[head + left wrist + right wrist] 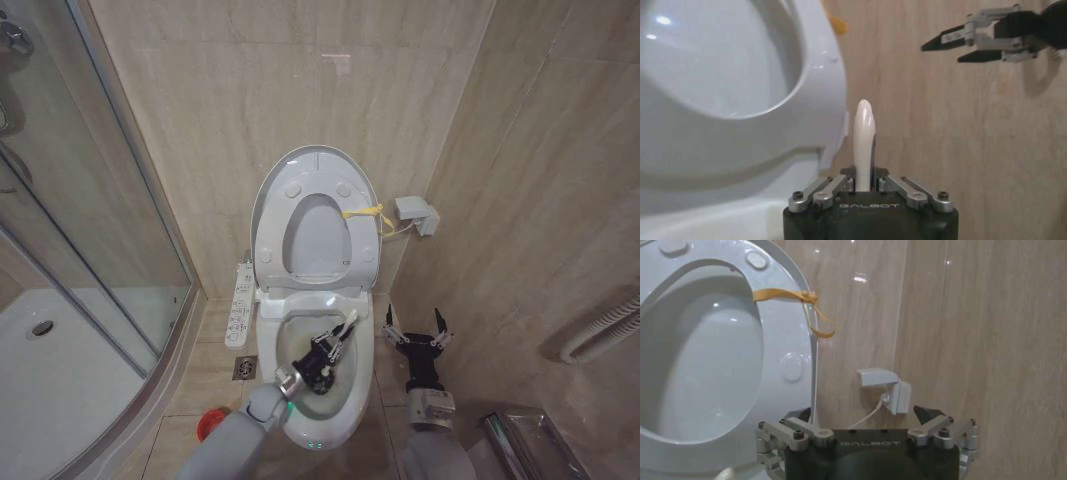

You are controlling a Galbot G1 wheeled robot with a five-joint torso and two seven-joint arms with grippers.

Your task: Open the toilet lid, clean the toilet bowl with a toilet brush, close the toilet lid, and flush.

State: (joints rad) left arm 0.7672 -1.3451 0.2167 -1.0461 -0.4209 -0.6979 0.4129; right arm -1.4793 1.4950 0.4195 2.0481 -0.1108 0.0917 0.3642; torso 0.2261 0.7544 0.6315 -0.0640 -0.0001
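The toilet lid (312, 165) stands raised against the back wall, with the ring seat (318, 240) also raised in front of it and a yellow tie (366, 212) at the edge. The toilet bowl (310, 420) is exposed.

The left gripper (333, 347) is above the bowl, near its centre, clamped on the white handle of the toilet brush (864, 142). In the left wrist view the handle rises straight between the closed fingers (819, 192); the bristle head is not visible, so contact with the bowl surface cannot be confirmed.

The right gripper (416, 332) hangs beside the bowl's right rim, above the floor, fingers spread and empty.

Hazards, as judged from this position:
- Handle slip. The handle is slim and smooth; scrubbing force against the ceramic may rotate or pull it through the fingers.
- Gripper collision. The left gripper is held above the bowl; a wide sweep may strike the rim or inner wall.
- Seat drop. An upward arm motion near the back rim may knock the raised seat and lid forward onto the arm.
- Right-side interference. The wall socket (416, 214) and its cable lie near the tie; a right-arm reach for the lid may snag them.
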